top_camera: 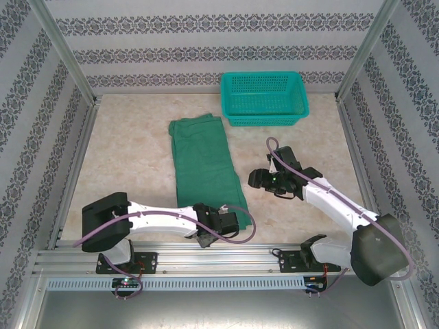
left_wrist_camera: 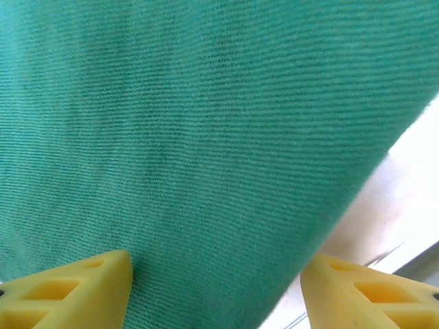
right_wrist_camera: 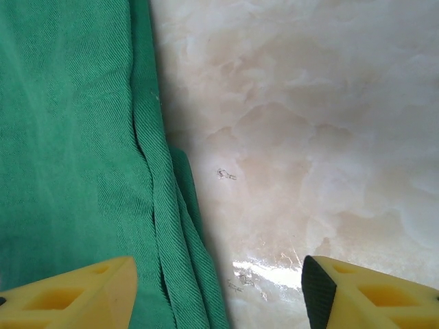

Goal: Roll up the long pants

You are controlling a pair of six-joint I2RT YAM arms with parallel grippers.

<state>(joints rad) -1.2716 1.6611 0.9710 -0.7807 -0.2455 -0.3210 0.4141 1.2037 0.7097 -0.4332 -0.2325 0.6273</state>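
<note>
The long pants (top_camera: pixel 202 161) lie flat on the table as a long dark green strip, folded lengthwise, running from the back toward the near edge. My left gripper (top_camera: pixel 232 221) hovers at their near end. In the left wrist view the green fabric (left_wrist_camera: pixel 206 137) spreads under the left gripper (left_wrist_camera: pixel 216 291), whose yellow fingers (left_wrist_camera: pixel 75 291) stand apart, open. My right gripper (top_camera: pixel 258 179) is just right of the pants, at mid-length. In the right wrist view the right gripper (right_wrist_camera: pixel 219 295) is open above the pants' layered right edge (right_wrist_camera: pixel 158 205) and bare table.
A teal mesh basket (top_camera: pixel 264 118) stands at the back right, beyond the pants. Patterned walls and metal posts fence the marble-look table (top_camera: pixel 130 157). An aluminium rail (top_camera: pixel 206 257) runs along the near edge by the arm bases.
</note>
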